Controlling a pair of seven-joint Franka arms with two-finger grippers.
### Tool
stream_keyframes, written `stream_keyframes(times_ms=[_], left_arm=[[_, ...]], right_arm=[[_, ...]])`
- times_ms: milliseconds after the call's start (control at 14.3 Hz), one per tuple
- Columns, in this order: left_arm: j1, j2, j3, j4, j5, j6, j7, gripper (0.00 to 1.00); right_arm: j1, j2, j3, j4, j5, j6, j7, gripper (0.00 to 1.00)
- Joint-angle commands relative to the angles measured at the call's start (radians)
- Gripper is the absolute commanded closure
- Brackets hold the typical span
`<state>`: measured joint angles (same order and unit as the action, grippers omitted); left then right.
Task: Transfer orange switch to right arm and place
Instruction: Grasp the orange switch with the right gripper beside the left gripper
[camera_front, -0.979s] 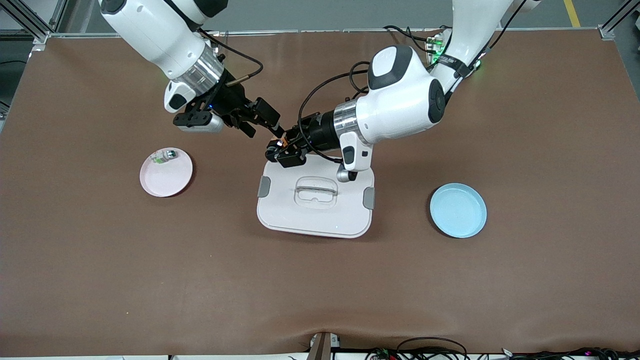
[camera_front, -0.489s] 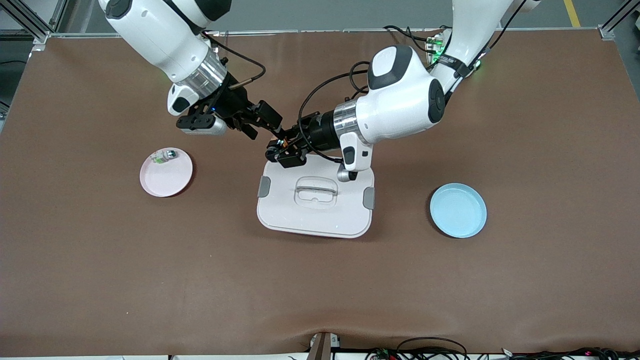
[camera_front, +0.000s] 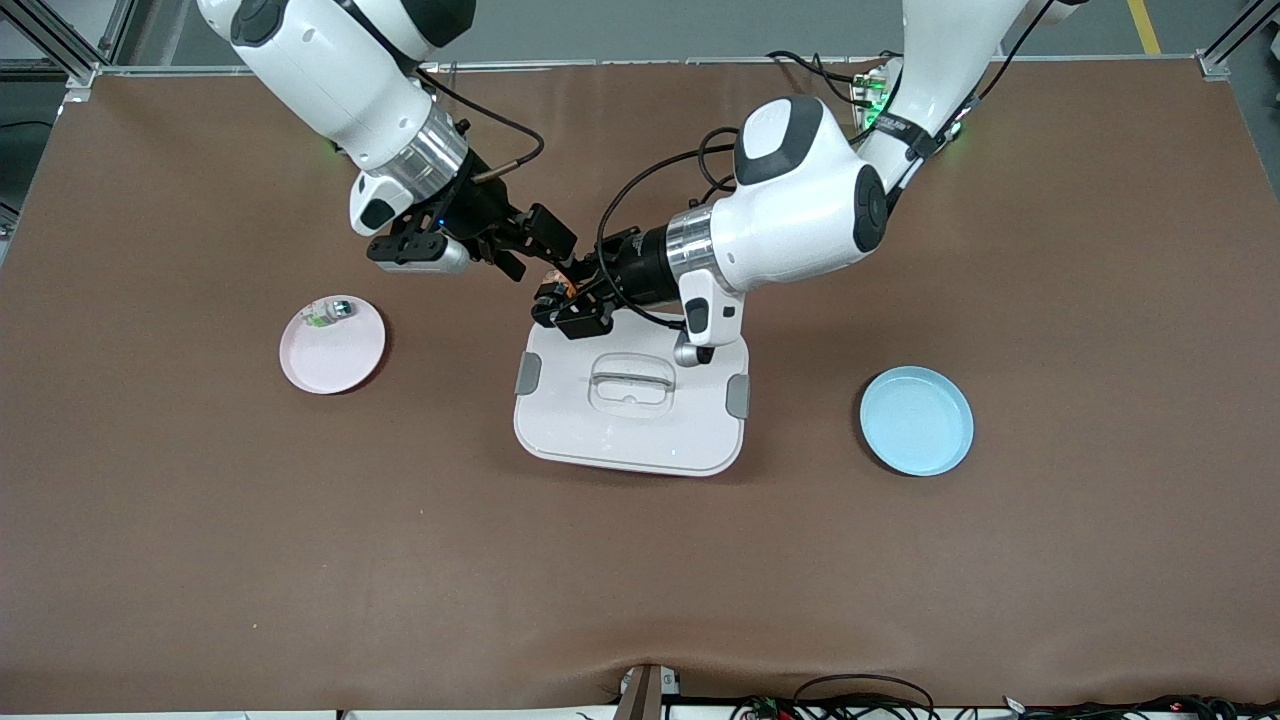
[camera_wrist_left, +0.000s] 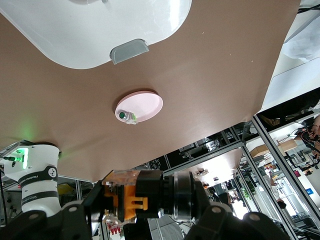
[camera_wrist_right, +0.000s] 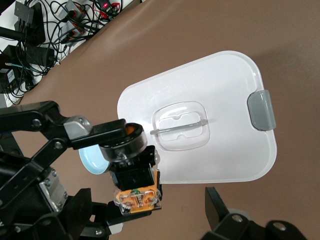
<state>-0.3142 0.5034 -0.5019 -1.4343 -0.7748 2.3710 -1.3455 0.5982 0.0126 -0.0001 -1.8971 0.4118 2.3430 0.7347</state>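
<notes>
Fingers of left gripper (camera_front: 556, 296) pinched on orange switch (camera_wrist_right: 131, 165) (glossy black barrel). Right gripper (camera_front: 540, 262) spread wide at ten o'clock of smooth white lid (camera_front: 640, 420).

I am working in a robotics laboratory. A brown-covered table (camera_front: 200, 560) is framed by aluminium rails (camera_front: 60, 40); cable bundles (camera_wrist_right: 55, 20) lie along its edge.

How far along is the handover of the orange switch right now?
Done: the left hand is shut on the orange switch and holds it up over the white lid, near its edge toward the robots. In hand: the right hand is open, its fingers either side of the switch but not closed. Left: right grips, left lets go, then placing.
</notes>
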Motion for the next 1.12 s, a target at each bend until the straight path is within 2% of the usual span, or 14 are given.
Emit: stream_keyframes(times_ms=[0,280,419,769,909,1049], left_arm=[[-0.008,0.009,0.0,0.023,-0.012,0.011,-0.015,1.0],[-0.008,0.004,-0.001,0.021,-0.012,0.011,-0.018,1.0],[-0.009,0.004,-0.001,0.021,-0.012,0.011,-0.018,1.0],[-0.008,0.004,0.0,0.021,-0.012,0.011,-0.018,1.0],[-0.008,0.004,0.0,0.021,-0.012,0.011,-0.018,1.0],[-0.005,0.006,0.0,0.021,-0.012,0.011,-0.015,1.0]], right_arm=[[0.015,0.027,-0.009,0.027,0.018,0.001,0.006,0.0],[0.017,0.035,-0.009,0.033,0.018,-0.001,0.005,0.0],[0.017,0.035,-0.009,0.035,0.018,-0.001,0.005,0.31],[0.017,0.04,-0.009,0.039,0.018,-0.001,0.0,0.72],[0.017,0.04,-0.009,0.039,0.018,-0.002,-0.003,0.98],[0.022,0.04,-0.009,0.039,0.016,-0.001,-0.006,1.0]])
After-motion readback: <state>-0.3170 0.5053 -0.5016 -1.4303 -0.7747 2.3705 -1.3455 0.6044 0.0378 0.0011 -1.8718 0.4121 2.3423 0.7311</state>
